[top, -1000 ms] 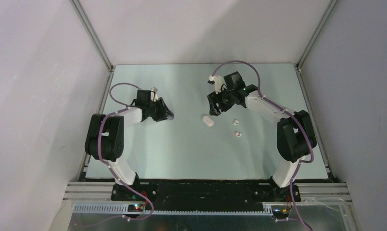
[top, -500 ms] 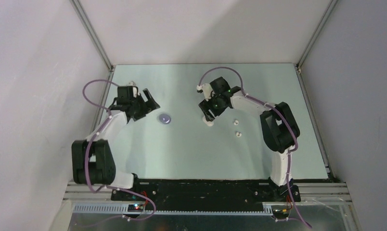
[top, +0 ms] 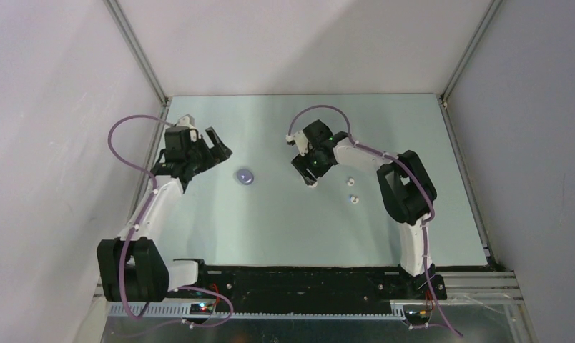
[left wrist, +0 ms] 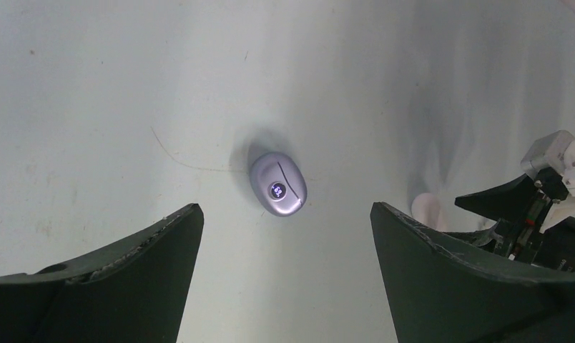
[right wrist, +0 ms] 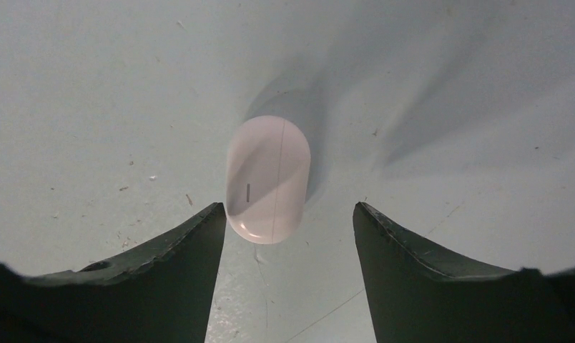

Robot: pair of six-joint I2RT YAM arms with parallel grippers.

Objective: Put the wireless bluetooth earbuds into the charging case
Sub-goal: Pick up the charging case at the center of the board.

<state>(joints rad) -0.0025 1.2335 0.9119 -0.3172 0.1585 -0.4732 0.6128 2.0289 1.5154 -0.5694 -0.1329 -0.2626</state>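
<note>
Left arm has withdrawn toward the desk's (top: 270, 229) left edge. Left fingers (top: 221, 142) released. Lilac-grey disc (top: 245, 176) lies free mid-desk. Right fingers (top: 311, 174) spread either side of the charging case (right wrist: 268, 179), not clamping it. Two earbuds (top: 350, 181) (top: 354, 199) lie just right of it.

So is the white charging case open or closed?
Closed. The charging case lies flat on its side, only a thin seam showing, no lid raised.
</note>
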